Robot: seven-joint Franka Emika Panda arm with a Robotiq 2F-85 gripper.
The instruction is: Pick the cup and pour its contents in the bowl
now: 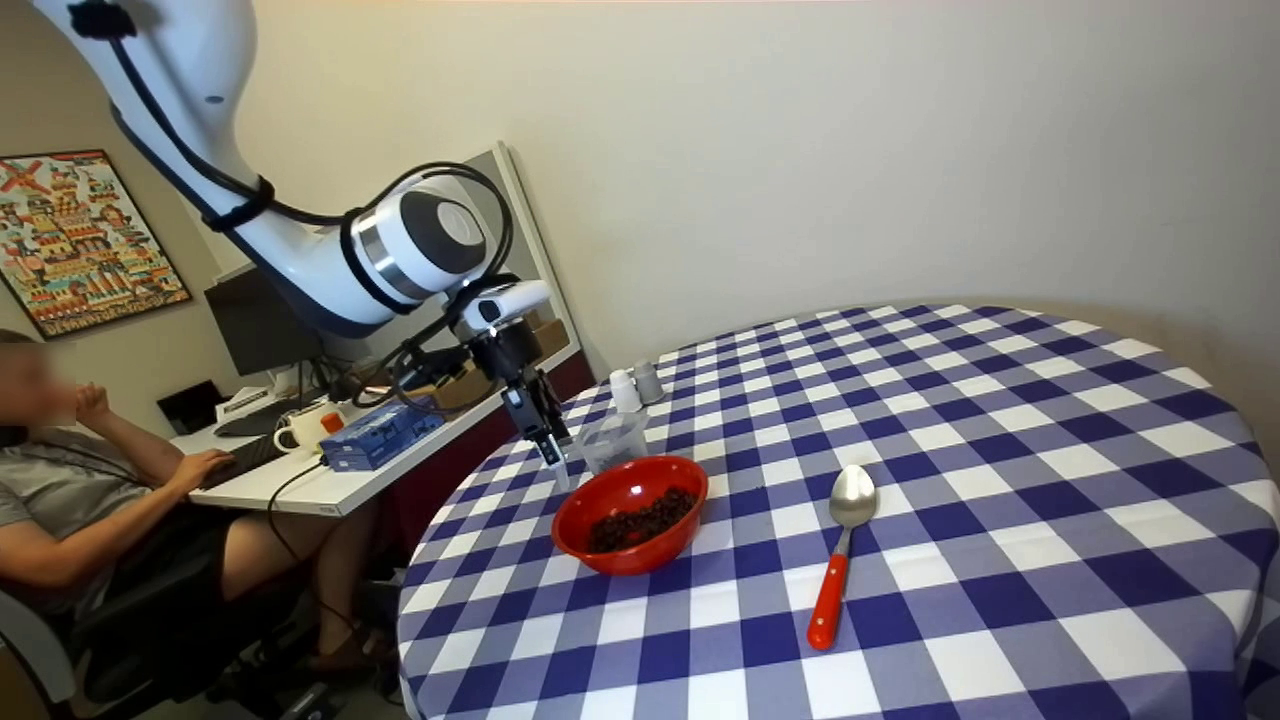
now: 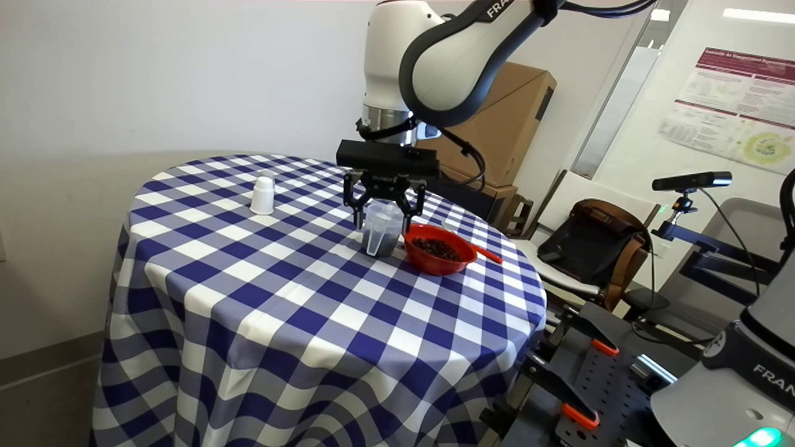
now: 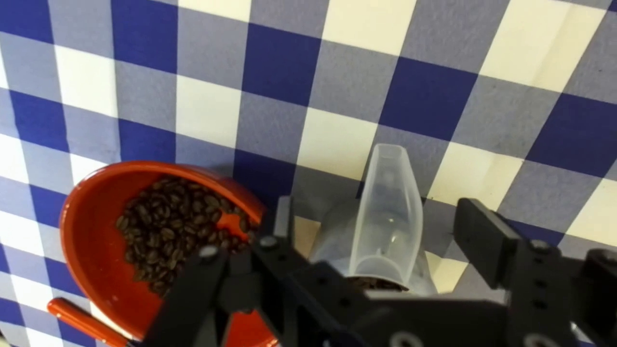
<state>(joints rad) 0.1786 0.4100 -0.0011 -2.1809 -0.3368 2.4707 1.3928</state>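
Plain off-white wall [image 1: 820,150] behind round table [image 1: 1000,420], blue-white checked cloth [image 2: 211,304]. White-topped desk [image 1: 310,485]. Stacked brown cardboard boxes [image 2: 515,124], white chair [image 2: 561,208].

In the wrist view the gripper [image 3: 378,221] is hiding part of the red bowl [image 3: 96,236] beside it and of the cup [image 3: 385,226] between its fingers [image 3: 482,236]. Past the bowl, I'm seeing only the spoon's handle [image 3: 87,321]. Well apart, in an exterior view, a seated person [image 1: 70,480] is showing a blurred face.

Jaws spread, the end effector [image 3: 379,217] straddles the clear cup [image 3: 388,226] beside a red bowl [image 3: 94,236] of dark beans [image 3: 164,231].
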